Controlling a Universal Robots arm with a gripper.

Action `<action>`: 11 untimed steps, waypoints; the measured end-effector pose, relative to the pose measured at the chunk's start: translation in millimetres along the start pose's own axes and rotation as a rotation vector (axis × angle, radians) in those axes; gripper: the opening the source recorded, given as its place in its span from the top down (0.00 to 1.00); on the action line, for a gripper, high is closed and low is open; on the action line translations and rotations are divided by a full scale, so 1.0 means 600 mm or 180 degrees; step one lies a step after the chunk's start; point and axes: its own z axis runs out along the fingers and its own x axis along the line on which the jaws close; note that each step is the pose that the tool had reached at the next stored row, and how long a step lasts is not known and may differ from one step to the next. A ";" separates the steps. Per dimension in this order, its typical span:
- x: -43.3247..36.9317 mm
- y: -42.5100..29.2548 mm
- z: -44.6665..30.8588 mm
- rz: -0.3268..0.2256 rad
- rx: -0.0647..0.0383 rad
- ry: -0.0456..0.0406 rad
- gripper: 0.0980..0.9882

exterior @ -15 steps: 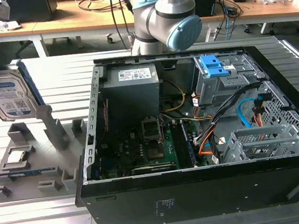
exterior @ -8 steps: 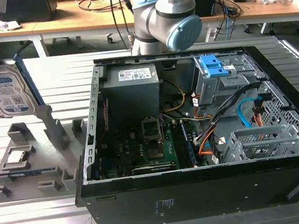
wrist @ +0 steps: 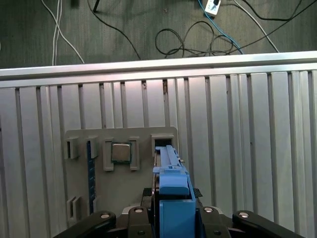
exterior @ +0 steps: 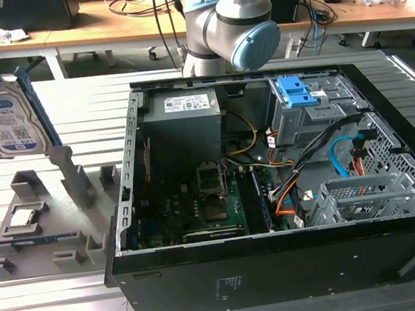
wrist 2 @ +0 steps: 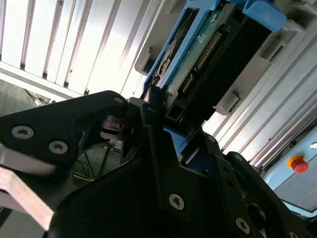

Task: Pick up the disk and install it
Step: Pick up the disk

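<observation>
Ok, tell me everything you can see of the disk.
The disk is a flat silver-grey metal slab with a white-and-blue label and a bright blue plastic carrier frame round its edges. It stands on edge, slightly tilted, raised above the grey fixture tray at the exterior view's left. The gripper is shut on its upper end; the second wrist view shows its connector pins.

Bright, even light in the exterior view, dim only inside the computer case (exterior: 278, 263). In the second wrist view, white glare on the slotted table (wrist 2: 99, 39) — gripper (wrist 2: 166, 116) and disk (wrist 2: 208, 54) in shadow.
</observation>
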 end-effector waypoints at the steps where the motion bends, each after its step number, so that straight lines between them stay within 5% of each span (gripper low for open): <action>1: 0.000 0.000 -0.003 0.0000 0.0000 0.0000 0.70; 11: 0.000 0.000 -0.032 0.0000 0.0000 0.0000 0.70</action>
